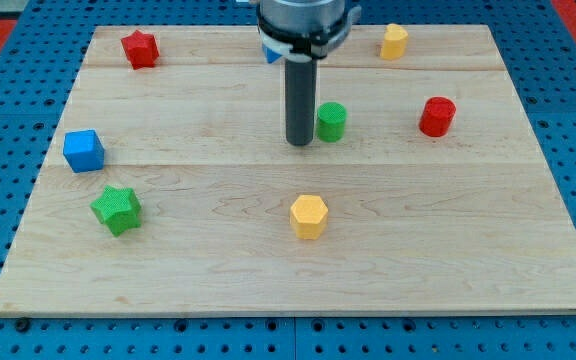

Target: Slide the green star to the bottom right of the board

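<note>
A: Camera view showed the board [168, 270] from the front. Going left to right, what lay on it?

B: Blue cube [83, 150] at the left edge, green star [116, 209] just below it, red star [140, 48] up in the top-left corner. Then my tip [299, 143] near the middle, with a green cylinder [331, 121] just beside it on the view's right, and a yellow hexagon [309, 215] below that. A sliver of something blue [269, 52] showed behind the rod, shape unclear. Further right sat a yellow block [394, 41] at the top and a red cylinder [436, 116].

A: And a pincer?

B: None; the arm ended in a bare rod, so nothing opened or shut.

A: Where was the star against the tip?

B: Well apart, low on the left side, lying flat, points outward, ridged faces.

A: How would you have pushed it well?

B: I judged the tip had to swing round to the star's upper-left, passing between it and the cube without nudging the cube, then push down and right. The hexagon sat near that line, so I would have kept below it. Pushing into a notch between points should have stopped the star spinning off.
</note>
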